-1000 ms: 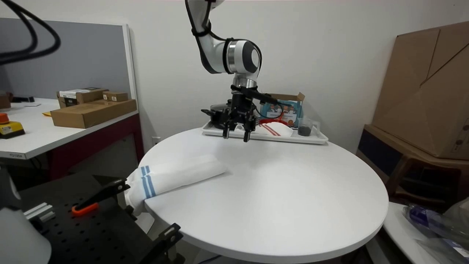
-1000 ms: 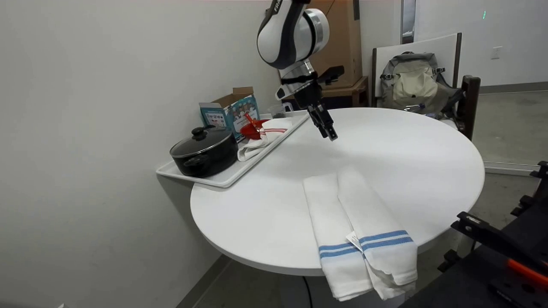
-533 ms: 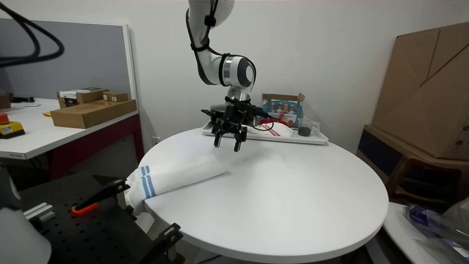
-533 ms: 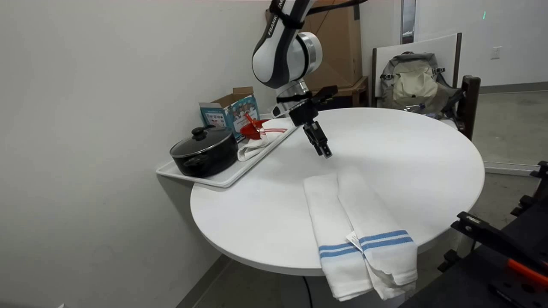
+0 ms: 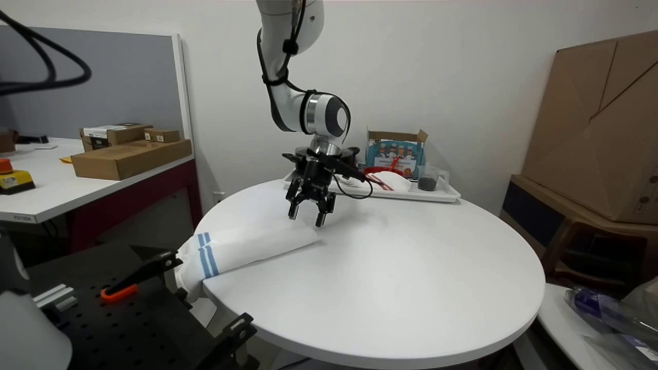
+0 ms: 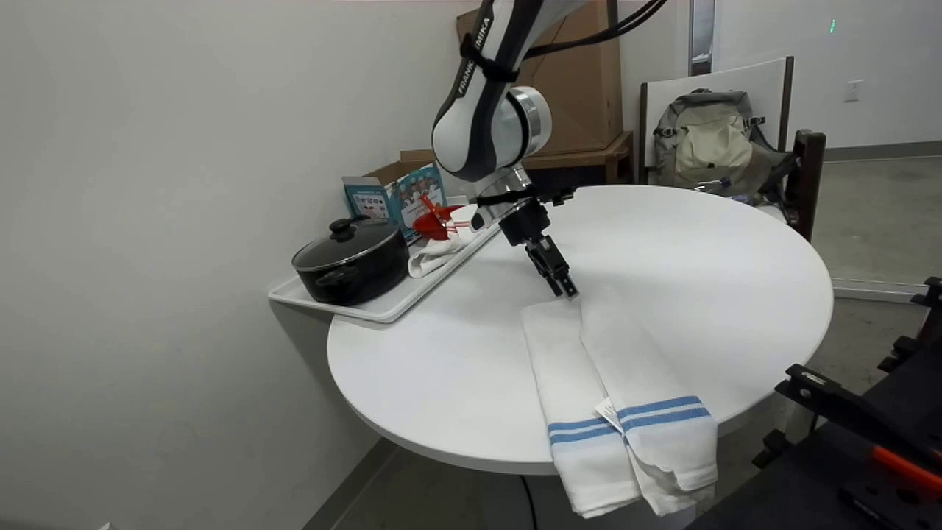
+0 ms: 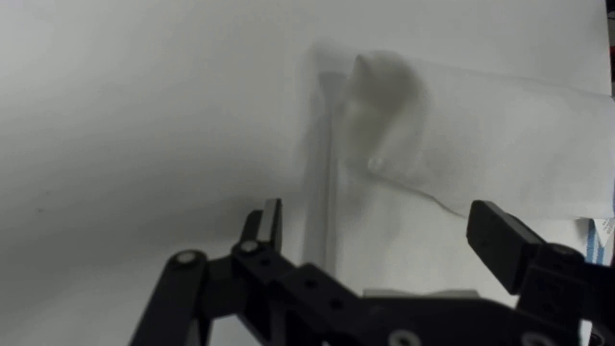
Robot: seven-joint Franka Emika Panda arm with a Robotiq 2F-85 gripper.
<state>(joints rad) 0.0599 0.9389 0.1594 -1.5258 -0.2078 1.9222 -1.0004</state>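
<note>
Wrist view: fingers (image 7: 502,247) spread wide near towel (image 7: 480,139).

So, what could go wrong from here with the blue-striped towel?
The towel hangs past the edge of the table at its striped end, so a nudge might slide it off. In the wrist view, the open gripper straddles the other end's edge, where folds overlap, so closing there might catch only some layers.

PLACE: robotics lab | in an exterior view, upper centre: robot arm (image 5: 293,110) | left edge: red-topped yellow emergency-stop box (image 5: 16,178) | lower left: perforated black plate (image 5: 126,329)
</note>
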